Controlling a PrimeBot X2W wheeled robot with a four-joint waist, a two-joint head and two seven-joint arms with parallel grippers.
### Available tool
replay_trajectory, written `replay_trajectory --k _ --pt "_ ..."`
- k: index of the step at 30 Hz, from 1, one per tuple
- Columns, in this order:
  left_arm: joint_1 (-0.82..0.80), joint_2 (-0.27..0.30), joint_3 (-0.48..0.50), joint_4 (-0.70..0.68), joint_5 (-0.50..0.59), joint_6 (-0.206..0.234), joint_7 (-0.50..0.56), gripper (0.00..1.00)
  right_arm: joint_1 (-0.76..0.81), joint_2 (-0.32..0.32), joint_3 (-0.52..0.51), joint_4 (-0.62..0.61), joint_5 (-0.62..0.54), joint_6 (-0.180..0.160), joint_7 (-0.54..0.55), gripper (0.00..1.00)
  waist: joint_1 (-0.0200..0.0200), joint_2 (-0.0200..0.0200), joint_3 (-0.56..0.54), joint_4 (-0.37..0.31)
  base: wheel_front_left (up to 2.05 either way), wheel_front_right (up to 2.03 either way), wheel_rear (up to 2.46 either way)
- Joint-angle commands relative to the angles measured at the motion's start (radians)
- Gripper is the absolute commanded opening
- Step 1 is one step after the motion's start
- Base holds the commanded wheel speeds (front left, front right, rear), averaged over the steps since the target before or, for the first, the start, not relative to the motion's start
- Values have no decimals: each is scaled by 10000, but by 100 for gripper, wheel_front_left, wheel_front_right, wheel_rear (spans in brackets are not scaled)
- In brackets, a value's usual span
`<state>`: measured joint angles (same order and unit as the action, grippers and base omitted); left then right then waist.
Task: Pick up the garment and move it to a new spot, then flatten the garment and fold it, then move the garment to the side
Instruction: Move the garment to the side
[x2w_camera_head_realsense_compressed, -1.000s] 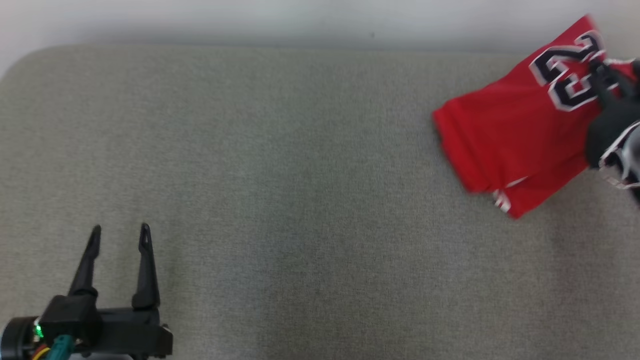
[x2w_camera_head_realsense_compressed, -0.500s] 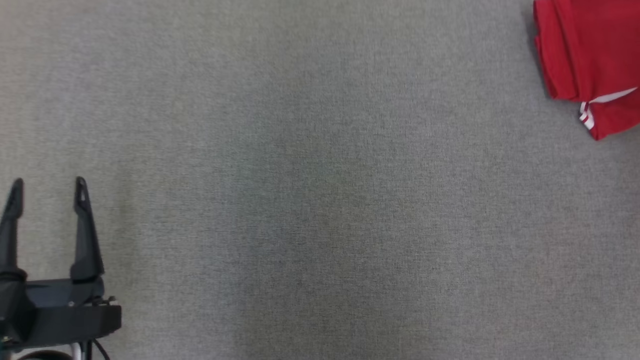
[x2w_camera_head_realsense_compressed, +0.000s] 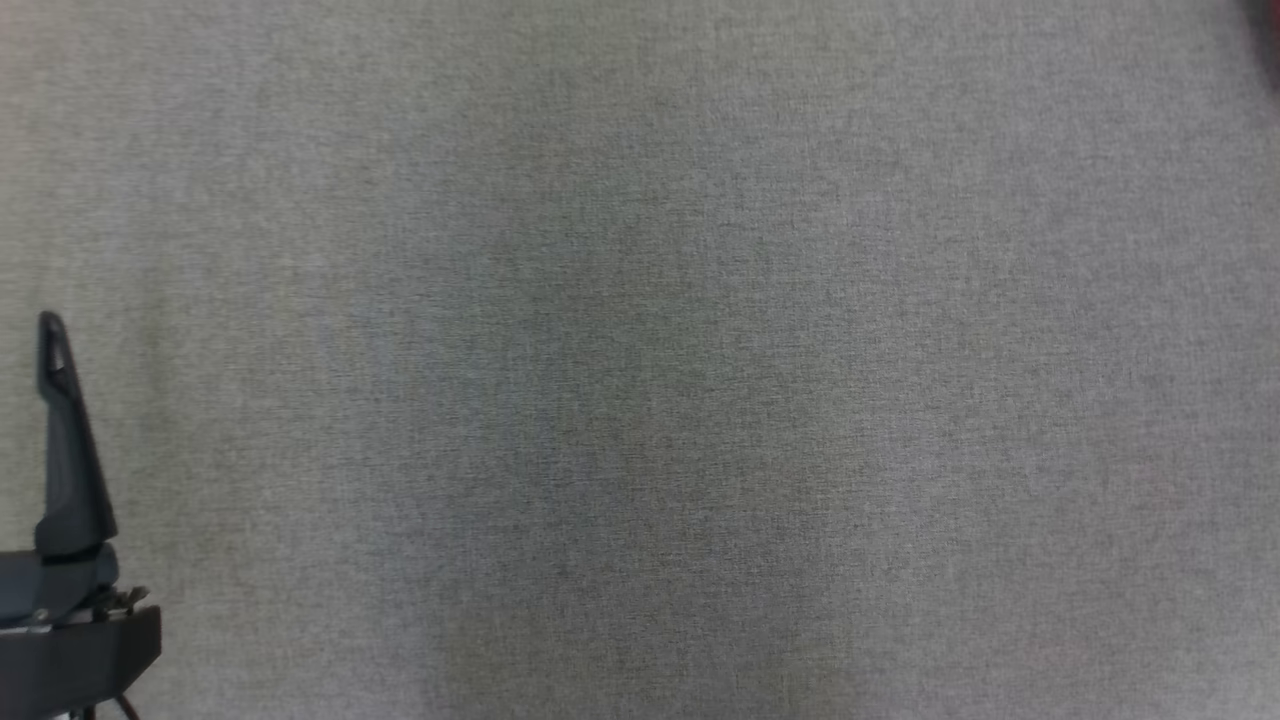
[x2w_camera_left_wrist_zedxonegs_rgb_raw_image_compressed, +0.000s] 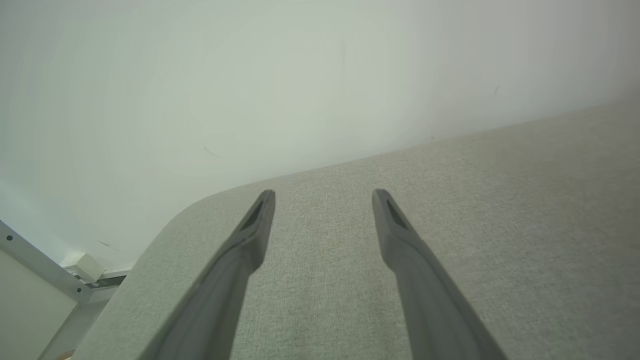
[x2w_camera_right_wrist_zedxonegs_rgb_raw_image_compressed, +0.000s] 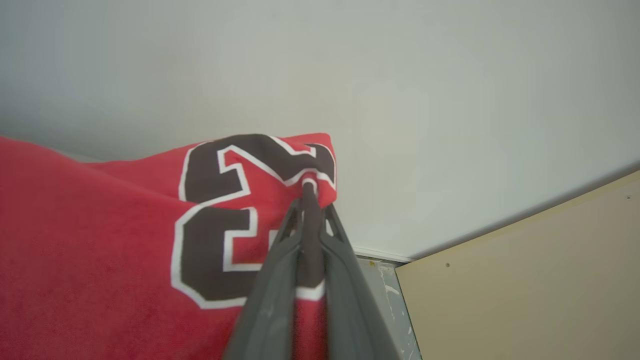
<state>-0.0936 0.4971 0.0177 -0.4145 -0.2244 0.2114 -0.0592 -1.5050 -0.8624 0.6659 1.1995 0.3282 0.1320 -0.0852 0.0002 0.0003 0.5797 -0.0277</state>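
Observation:
The garment (x2w_camera_right_wrist_zedxonegs_rgb_raw_image_compressed: 100, 225) is a red jersey with large black, white-edged numerals. In the right wrist view it fills the left half, bunched and lifted in front of a pale wall. My right gripper (x2w_camera_right_wrist_zedxonegs_rgb_raw_image_compressed: 310, 187) is shut on a fold of the garment at its upper right corner, and cloth shows between the fingers. My left gripper (x2w_camera_left_wrist_zedxonegs_rgb_raw_image_compressed: 324, 197) is open with nothing between its fingers, low over the grey padded surface (x2w_camera_left_wrist_zedxonegs_rgb_raw_image_compressed: 500, 225). In the head view one dark finger (x2w_camera_head_realsense_compressed: 65, 450) of the left gripper stands at the lower left edge.
The grey padded surface (x2w_camera_head_realsense_compressed: 640, 400) spreads across the head view. Its rounded far corner (x2w_camera_left_wrist_zedxonegs_rgb_raw_image_compressed: 165, 225) meets a pale wall (x2w_camera_left_wrist_zedxonegs_rgb_raw_image_compressed: 250, 75). A metal frame bar (x2w_camera_left_wrist_zedxonegs_rgb_raw_image_compressed: 40, 260) lies beyond that corner. A tan panel (x2w_camera_right_wrist_zedxonegs_rgb_raw_image_compressed: 525, 275) stands to the right of the garment.
The head camera has swung, so the whole picture shifted. The red garment and right gripper slid out past the top right, and the left gripper now sits half off the left edge.

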Motion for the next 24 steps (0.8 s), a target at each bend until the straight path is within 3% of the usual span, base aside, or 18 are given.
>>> replay_trajectory --k 1,9,11,18,24 --pt "186 65 139 -108 -16 75 27 100 -290 -28 -52 179 -212 -26 -51 0 -2 -3 188 -139 0 0 0" --pt "269 111 222 -69 -122 55 -33 100 -596 31 -466 660 -569 -26 -76 0 -2 -3 286 -176 0 0 0" --pt "239 110 217 -26 -136 56 -57 100 -566 102 -546 727 -685 -26 -120 100 -2 -3 275 -166 0 0 0" --pt "272 -120 116 335 -316 108 -309 100 -501 257 -1147 875 -1252 -26 -217 100 -2 -3 -122 -188 0 0 0" --pt "329 -538 -171 1319 -594 12 -785 100 19 1285 -2039 742 -620 -26 -1423 100 -2 -3 -1187 -301 0 0 0"
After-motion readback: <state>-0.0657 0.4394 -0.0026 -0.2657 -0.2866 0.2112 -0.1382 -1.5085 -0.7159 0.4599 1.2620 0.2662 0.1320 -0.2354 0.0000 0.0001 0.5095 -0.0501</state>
